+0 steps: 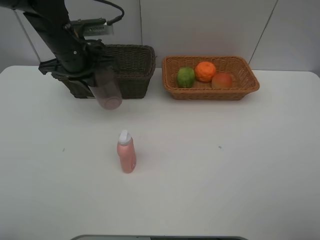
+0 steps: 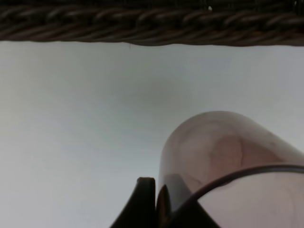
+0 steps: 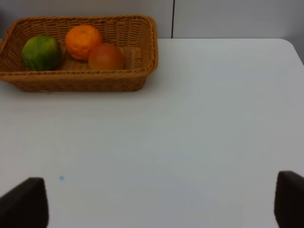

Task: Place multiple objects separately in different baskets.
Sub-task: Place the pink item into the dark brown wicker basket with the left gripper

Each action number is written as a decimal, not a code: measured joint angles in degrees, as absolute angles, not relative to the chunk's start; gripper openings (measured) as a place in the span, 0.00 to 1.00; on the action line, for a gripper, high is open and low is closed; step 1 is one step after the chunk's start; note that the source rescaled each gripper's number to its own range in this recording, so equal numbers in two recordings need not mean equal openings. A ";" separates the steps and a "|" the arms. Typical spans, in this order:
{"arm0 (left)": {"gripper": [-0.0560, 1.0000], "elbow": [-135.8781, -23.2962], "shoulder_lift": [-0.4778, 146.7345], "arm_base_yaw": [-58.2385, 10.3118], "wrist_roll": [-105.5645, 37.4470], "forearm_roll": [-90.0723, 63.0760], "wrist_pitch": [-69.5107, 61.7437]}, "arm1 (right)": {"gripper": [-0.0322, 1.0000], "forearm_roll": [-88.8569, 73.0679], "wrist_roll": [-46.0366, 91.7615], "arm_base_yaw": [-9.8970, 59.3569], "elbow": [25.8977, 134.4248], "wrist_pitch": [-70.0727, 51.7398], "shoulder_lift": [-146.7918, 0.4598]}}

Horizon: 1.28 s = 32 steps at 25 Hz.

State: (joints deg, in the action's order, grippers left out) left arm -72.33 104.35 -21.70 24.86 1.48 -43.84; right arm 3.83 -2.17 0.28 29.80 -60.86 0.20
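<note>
My left gripper (image 1: pixel 94 84) is shut on the rim of the translucent pink cup (image 1: pixel 108 93), which it holds tilted above the table just in front of the dark brown basket (image 1: pixel 131 70). In the left wrist view the cup (image 2: pixel 223 156) sits between the fingers (image 2: pixel 145 202), with the basket's woven rim (image 2: pixel 142 23) beyond. A pink white-capped bottle (image 1: pixel 126 152) stands upright mid-table. The tan basket (image 1: pixel 215 93) holds the green fruit (image 1: pixel 185 77), the orange (image 1: pixel 205 71) and the red-yellow fruit (image 1: pixel 222 80). My right gripper (image 3: pixel 161 199) hangs open over bare table, short of the tan basket (image 3: pixel 80 80).
Both baskets stand side by side at the back of the white table (image 1: pixel 225 165), near the wall. The left arm (image 1: pixel 55 30) leans over the dark basket's left end.
</note>
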 joint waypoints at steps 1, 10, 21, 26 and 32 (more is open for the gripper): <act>0.06 -72.33 103.44 -21.70 24.70 1.48 -44.35 | 1.00 3.83 -2.17 0.28 29.80 -60.86 0.20; 0.06 -74.17 98.17 -21.70 21.73 3.79 -43.44 | 1.00 3.83 -2.17 0.28 29.80 -60.86 0.20; 0.06 -85.68 104.66 -21.70 9.89 7.57 -36.61 | 1.00 3.83 -2.17 0.28 29.80 -60.86 0.20; 0.06 -89.28 111.05 -21.70 8.34 10.92 -34.07 | 1.00 3.83 -2.17 0.28 29.80 -60.86 0.20; 0.06 -90.85 117.42 -21.70 8.23 12.53 -28.64 | 1.00 3.83 -2.17 0.28 29.80 -60.86 0.20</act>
